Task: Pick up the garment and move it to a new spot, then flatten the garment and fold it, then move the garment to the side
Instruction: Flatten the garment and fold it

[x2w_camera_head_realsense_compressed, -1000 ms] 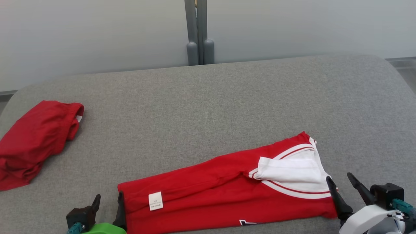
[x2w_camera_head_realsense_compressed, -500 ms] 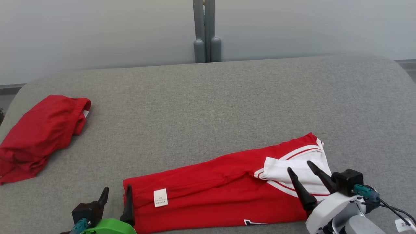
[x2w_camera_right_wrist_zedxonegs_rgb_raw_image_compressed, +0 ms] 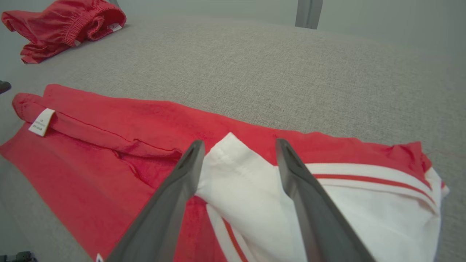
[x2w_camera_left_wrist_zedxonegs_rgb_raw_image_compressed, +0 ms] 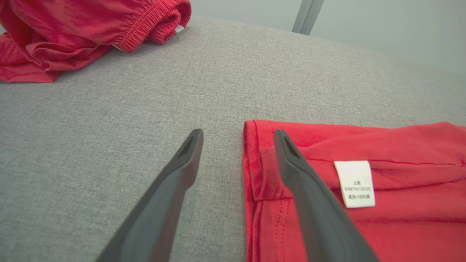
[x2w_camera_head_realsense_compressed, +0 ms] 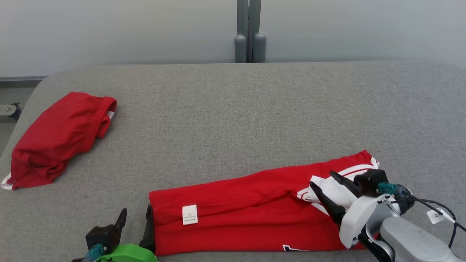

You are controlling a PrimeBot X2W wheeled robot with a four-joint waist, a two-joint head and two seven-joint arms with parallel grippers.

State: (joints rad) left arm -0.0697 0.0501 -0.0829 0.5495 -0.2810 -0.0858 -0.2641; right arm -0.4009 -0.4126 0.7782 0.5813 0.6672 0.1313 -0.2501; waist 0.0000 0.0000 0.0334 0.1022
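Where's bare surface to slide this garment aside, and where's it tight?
Widest bare patch: grey surface behind the red-and-white garment, to the far edge and the right. Narrower gap between garment and red bundle at left. Crowded: near edge, where the left gripper straddles the garment's end and the right gripper is over its other end.

- Likely a lab or test room, not a home.
- Far side: plain pale partition panels (x2w_camera_head_realsense_compressed: 109,32) meeting at a grey post (x2w_camera_head_realsense_compressed: 249,29).
- Near side: a wide padded bench (x2w_camera_head_realsense_compressed: 233,109) with rounded corners, covered in grey fabric.
- A red garment (x2w_camera_head_realsense_compressed: 236,214) lies on it like a work piece.
- Far left: a small castor (x2w_camera_head_realsense_compressed: 11,110) beside the bench.
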